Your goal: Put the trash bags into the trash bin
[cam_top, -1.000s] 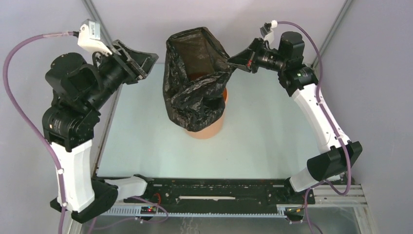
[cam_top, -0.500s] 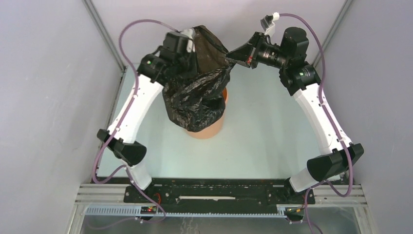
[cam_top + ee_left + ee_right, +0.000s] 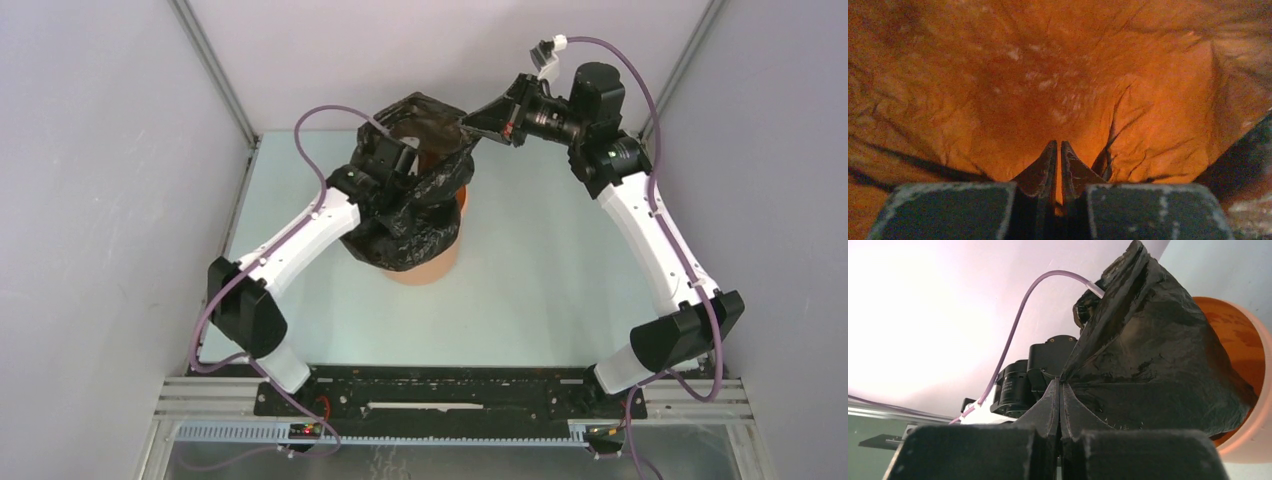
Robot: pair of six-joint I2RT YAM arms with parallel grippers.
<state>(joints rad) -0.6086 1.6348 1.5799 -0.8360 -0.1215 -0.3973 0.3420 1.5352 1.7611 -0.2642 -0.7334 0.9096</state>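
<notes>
Roughly halfway, I judge: the bag (image 3: 410, 225) drapes over the bin (image 3: 425, 270) on the surface (image 3: 560, 260), its rim pinched aloft by the right hand (image 3: 1059, 385), the left hand (image 3: 1059, 145), pressed almost together, pokes down inside it, and the outside folds are yet to go in.

Glossy black bag (image 3: 405, 222), wrinkles glinting white! Orange-terracotta bin (image 3: 430, 270) beneath, on a pale mint table (image 3: 560, 270). Purple cables (image 3: 600, 42), white-and-black arms (image 3: 650, 230). Inside, the film (image 3: 1048, 75) glows orange, probably bin colour showing through.
</notes>
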